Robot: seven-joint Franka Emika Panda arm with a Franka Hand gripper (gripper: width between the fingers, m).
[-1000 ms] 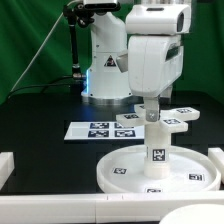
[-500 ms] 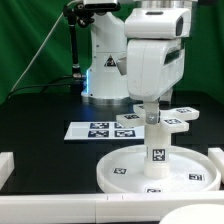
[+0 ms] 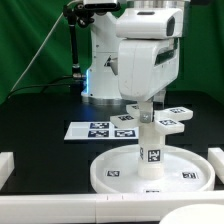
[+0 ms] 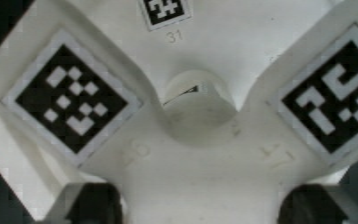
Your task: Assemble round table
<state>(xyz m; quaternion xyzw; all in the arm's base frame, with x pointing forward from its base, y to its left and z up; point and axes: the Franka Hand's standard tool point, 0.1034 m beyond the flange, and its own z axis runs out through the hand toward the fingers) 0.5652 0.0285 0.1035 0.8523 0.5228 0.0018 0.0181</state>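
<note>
White plastic cross-shaped piece (image 3: 160,119) sits atop the leg (image 3: 150,150), upright on round disc (image 3: 125,167) ctr. Gripper (image 3: 143,106) clamps the cross (fingers mostly hidden). Marker board (image 3: 98,130) lies behind.

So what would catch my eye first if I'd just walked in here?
Probably the big white robot arm filling the middle of the exterior view, reaching straight down. Under it a short white leg stands upright on a large round disc at the front of the black table, with a cross-shaped piece on top of the leg. Behind the disc lies a flat marker board with black-and-white tags.
</note>
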